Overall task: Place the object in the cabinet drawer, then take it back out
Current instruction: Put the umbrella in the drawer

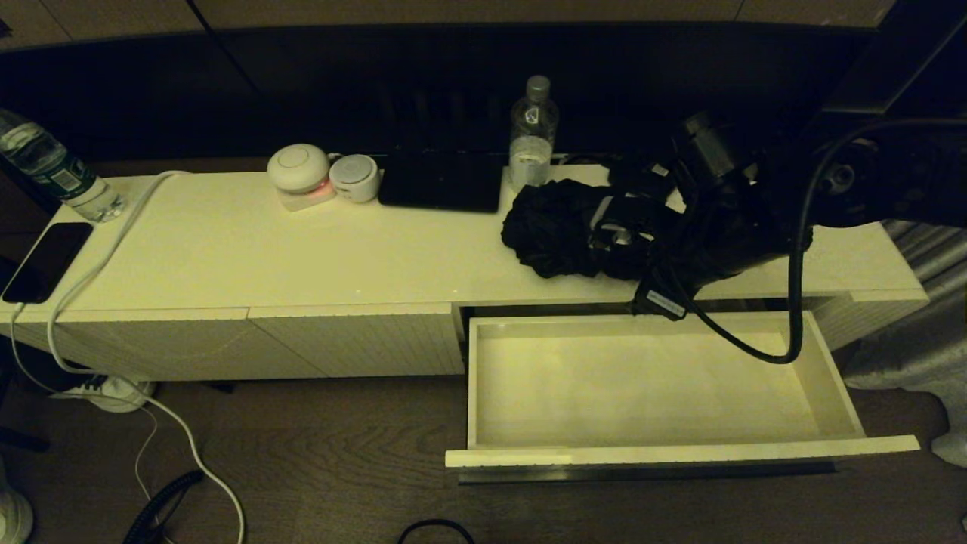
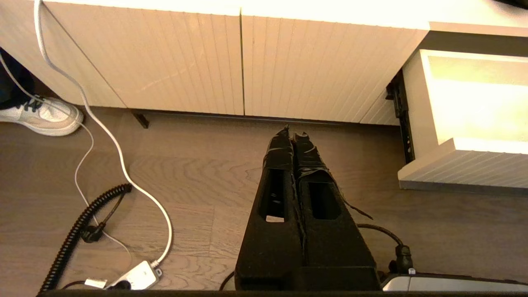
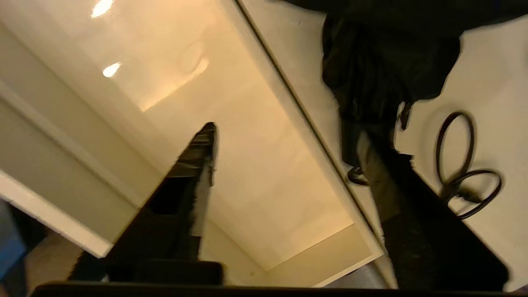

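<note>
Resting near the cabinet top's [image 1: 227,249] front edge, the umbrella [image 1: 559,227] lay beside your right gripper [image 3: 284,144], jaws apart, above the empty drawer [image 1: 831,363].

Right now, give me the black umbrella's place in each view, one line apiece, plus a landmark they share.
Head view: umbrella bunched on the cabinet top, behind the open drawer, at the right gripper.
Left wrist view: just a sliver of it at the top right corner, on the cabinet top.
Right wrist view: umbrella on the cabinet top, beyond one finger.
Shared landmark: the open drawer, in all three.
</note>
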